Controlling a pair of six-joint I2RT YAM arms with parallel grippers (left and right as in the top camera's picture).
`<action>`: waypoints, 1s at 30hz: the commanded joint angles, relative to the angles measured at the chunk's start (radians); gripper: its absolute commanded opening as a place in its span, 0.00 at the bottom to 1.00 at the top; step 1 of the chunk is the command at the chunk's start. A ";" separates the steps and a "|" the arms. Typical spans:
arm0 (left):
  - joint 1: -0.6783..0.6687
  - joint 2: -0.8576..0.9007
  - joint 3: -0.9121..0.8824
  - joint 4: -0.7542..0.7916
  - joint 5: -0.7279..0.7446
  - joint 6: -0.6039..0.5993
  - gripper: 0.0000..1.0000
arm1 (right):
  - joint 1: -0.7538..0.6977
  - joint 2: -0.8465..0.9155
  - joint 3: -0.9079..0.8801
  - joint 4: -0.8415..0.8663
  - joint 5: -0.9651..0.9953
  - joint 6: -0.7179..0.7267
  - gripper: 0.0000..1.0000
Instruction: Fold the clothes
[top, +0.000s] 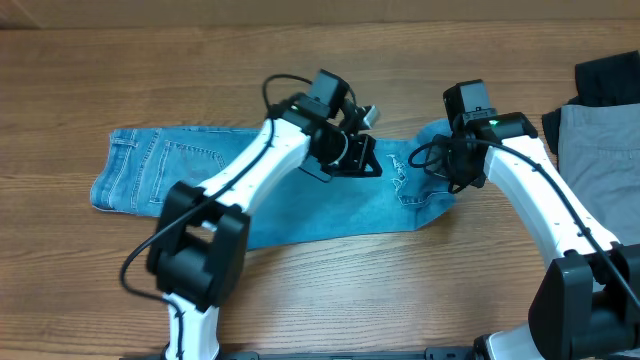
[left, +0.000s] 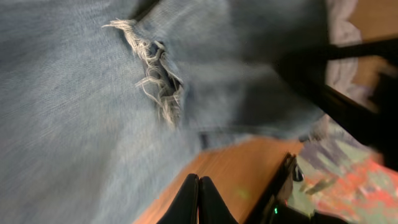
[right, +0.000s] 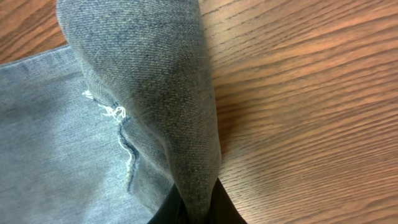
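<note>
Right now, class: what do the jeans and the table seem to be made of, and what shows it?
The jeans look like matte light blue denim: twill weave, frayed white threads at the rip. The table looks like wood or wood-print laminate, smooth: brown grain lines show, but not which.

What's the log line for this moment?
left gripper: shut, no cloth seen in it | right gripper: shut on jeans fold | jeans: mostly flat | trousers: far right
</note>
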 joint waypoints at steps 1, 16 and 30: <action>-0.024 0.126 0.000 0.066 -0.014 -0.117 0.04 | -0.017 0.007 0.024 0.006 -0.045 -0.010 0.04; -0.091 0.237 0.000 0.326 0.077 -0.211 0.04 | -0.017 0.007 0.024 -0.011 -0.054 -0.029 0.04; -0.134 0.307 0.000 0.408 -0.009 -0.310 0.06 | 0.016 0.007 0.024 0.046 -0.206 -0.028 0.04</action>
